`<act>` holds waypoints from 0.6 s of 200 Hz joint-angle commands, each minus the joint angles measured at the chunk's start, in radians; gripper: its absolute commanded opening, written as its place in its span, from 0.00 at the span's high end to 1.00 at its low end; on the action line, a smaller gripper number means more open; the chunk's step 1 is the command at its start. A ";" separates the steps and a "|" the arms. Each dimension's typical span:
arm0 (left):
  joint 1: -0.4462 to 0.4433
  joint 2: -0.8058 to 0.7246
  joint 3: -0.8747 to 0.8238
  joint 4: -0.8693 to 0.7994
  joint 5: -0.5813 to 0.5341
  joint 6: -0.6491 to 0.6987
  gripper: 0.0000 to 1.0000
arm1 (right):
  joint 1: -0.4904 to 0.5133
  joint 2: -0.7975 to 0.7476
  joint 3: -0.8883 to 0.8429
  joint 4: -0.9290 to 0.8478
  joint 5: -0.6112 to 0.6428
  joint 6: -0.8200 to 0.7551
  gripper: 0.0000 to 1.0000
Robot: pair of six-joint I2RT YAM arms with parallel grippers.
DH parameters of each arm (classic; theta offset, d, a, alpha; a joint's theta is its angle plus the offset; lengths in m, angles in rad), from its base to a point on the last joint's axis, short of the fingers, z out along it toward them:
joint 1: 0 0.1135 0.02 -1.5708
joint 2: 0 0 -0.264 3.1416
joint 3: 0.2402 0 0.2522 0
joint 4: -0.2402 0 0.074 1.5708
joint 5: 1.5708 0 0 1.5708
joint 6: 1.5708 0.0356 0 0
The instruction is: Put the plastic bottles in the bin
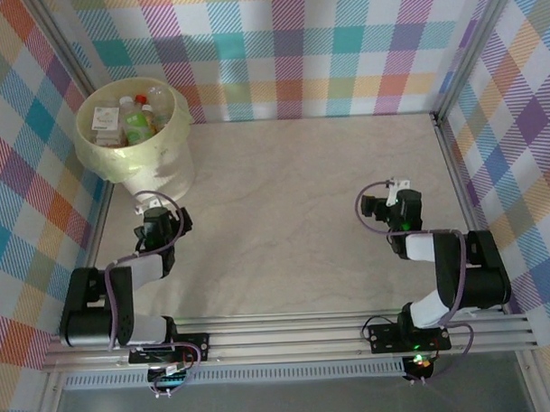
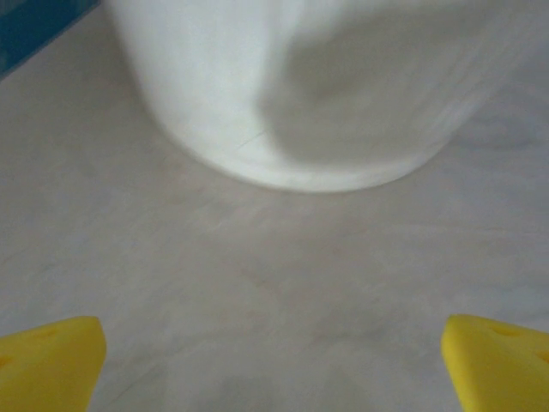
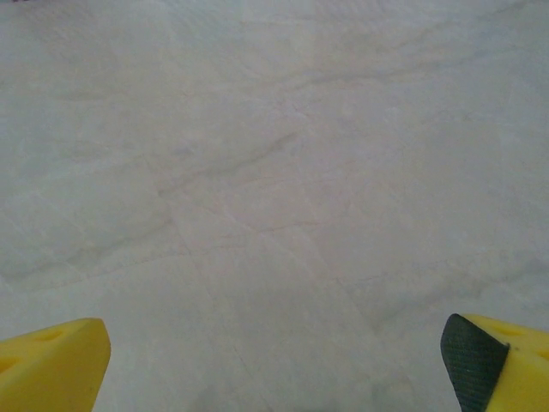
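Plastic bottles (image 1: 132,121): all those visible lie piled inside the bin (image 1: 169,142), packed close together. A green label, a red cap and a white label can be made out in the overhead view; the exact count is too small to tell.

Bin: stands upright in the far left corner of the table (image 1: 302,214), close against the checked walls (image 1: 288,52). Pale yellow rim, white lower body. In the left wrist view the white lower body (image 2: 300,86) sits on the tabletop straight ahead, slightly blurred.

Left gripper (image 1: 156,210): just in front of the bin, near but apart from it. In its own camera the gripper (image 2: 274,360) is spread wide, yellow fingers (image 2: 51,365) at the frame's two lower corners, bare tabletop between them.

Right gripper (image 1: 383,202): on the right side of the table, well apart from the bin. In its own camera the gripper (image 3: 274,360) is likewise spread wide, yellow fingers (image 3: 51,365) apart, one dark pad visible, marbled tabletop between them.

Both arm bases sit on the metal rail (image 1: 289,341) at the near edge.
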 commanded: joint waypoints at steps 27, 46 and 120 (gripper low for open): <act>-0.050 0.184 -0.052 0.463 0.116 0.148 0.00 | -0.006 0.009 0.001 0.125 0.020 0.013 0.00; -0.075 0.168 -0.005 0.346 0.013 0.136 0.00 | -0.006 0.011 0.000 0.131 0.015 0.011 0.00; -0.095 0.158 0.012 0.290 -0.024 0.141 0.00 | -0.008 0.021 0.018 0.104 -0.092 -0.026 0.00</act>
